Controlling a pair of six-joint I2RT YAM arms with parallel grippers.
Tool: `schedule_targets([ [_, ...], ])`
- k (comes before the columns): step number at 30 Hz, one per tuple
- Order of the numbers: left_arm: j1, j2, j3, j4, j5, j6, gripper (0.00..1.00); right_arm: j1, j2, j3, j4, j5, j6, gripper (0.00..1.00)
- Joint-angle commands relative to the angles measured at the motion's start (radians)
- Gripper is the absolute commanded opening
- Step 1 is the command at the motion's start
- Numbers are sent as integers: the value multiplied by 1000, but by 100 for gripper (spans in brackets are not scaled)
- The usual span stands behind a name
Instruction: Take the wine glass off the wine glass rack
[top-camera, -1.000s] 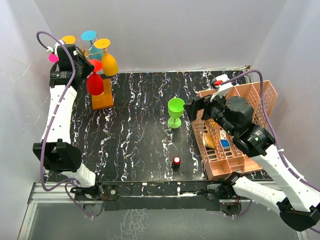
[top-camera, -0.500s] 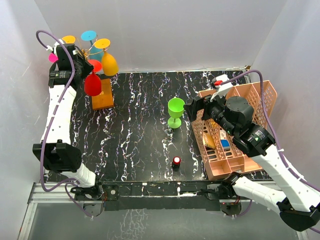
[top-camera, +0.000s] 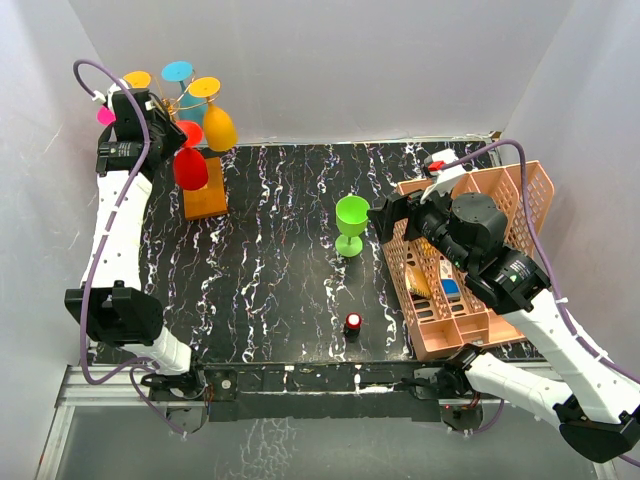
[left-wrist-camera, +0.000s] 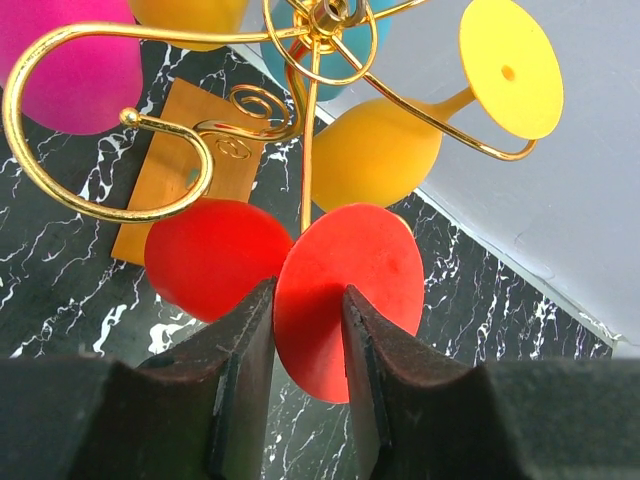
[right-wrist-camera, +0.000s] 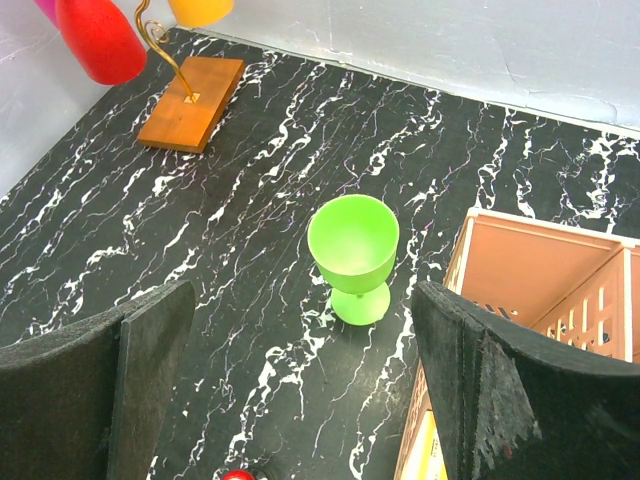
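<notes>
The wine glass rack (top-camera: 203, 190) is a gold wire tree (left-wrist-camera: 305, 150) on an orange-brown block (left-wrist-camera: 190, 170) at the far left. Several coloured wine glasses hang on it upside down. My left gripper (top-camera: 165, 128) (left-wrist-camera: 308, 290) is up at the rack, its jaws nearly closed on the round foot of the red wine glass (top-camera: 190, 168) (left-wrist-camera: 345, 290). The red bowl (left-wrist-camera: 215, 255) hangs below, beside an empty curled arm (left-wrist-camera: 120, 117). My right gripper (top-camera: 385, 215) (right-wrist-camera: 302, 295) is open and empty, above a green wine glass (top-camera: 351, 222) (right-wrist-camera: 353, 245) that stands upright on the table.
A yellow glass (top-camera: 218, 128) (left-wrist-camera: 375, 150), a blue one (top-camera: 178, 72), an orange one (top-camera: 137, 79) and a pink one (left-wrist-camera: 70, 70) hang on the rack. A salmon-pink lattice basket (top-camera: 480, 250) (right-wrist-camera: 530, 260) stands at the right. A small red-topped object (top-camera: 353, 322) sits near the front.
The red glass swung slightly left and then back right and a little lower in my left gripper. The right arm has not moved.
</notes>
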Motion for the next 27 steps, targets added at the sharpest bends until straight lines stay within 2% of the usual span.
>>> schedule_targets([
  [1, 3, -40, 10, -75, -43, 37, 29, -3, -14, 10, 38, 0, 7, 99],
  [12, 3, -42, 35, -87, -46, 70, 21, -3, -4, 23, 38, -10, 7, 99],
  [27, 4, -44, 28, 0, -2, 50, 5, -2, -1, 23, 38, -10, -5, 99],
])
